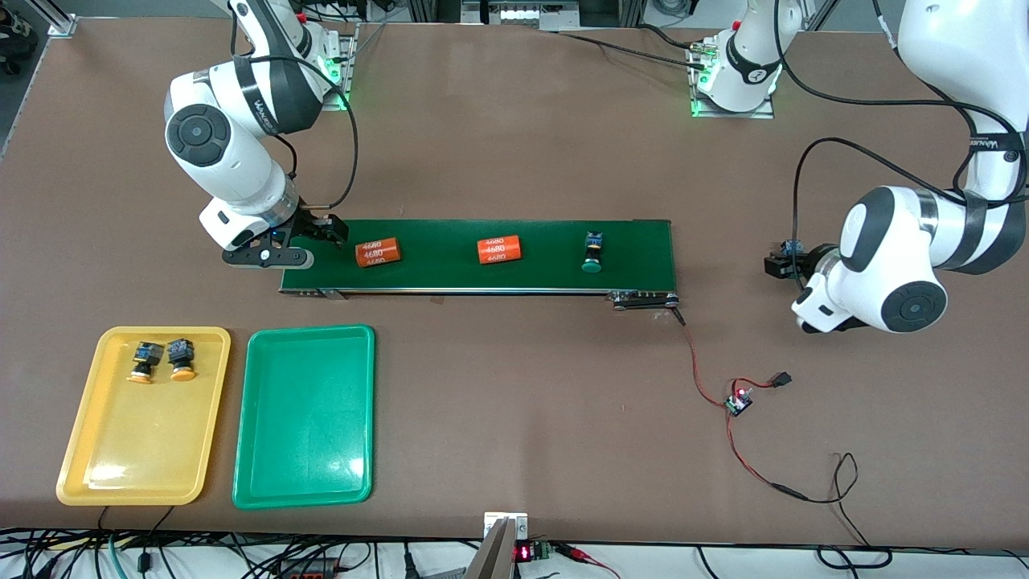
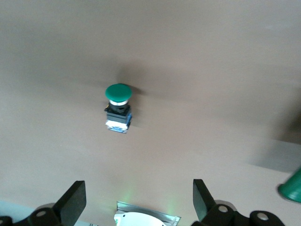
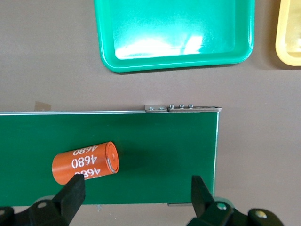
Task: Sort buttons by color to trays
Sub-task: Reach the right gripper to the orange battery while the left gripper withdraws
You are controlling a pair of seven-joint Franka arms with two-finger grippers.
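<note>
From the front, my left gripper [image 1: 778, 264] sat mostly hidden by its own wrist. The green tray [image 3: 178, 61] and yellow tray [image 3: 288, 52] were cut off in the right wrist view. A green shape [image 2: 292, 187] at the left wrist view's edge was unidentifiable.

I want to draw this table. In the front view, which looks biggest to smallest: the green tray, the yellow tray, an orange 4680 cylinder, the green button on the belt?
1. Green tray and yellow tray: look about alike, so no ranking.
2. Orange 4680 cylinder.
3. Green button on the conveyor belt: smallest.
</note>
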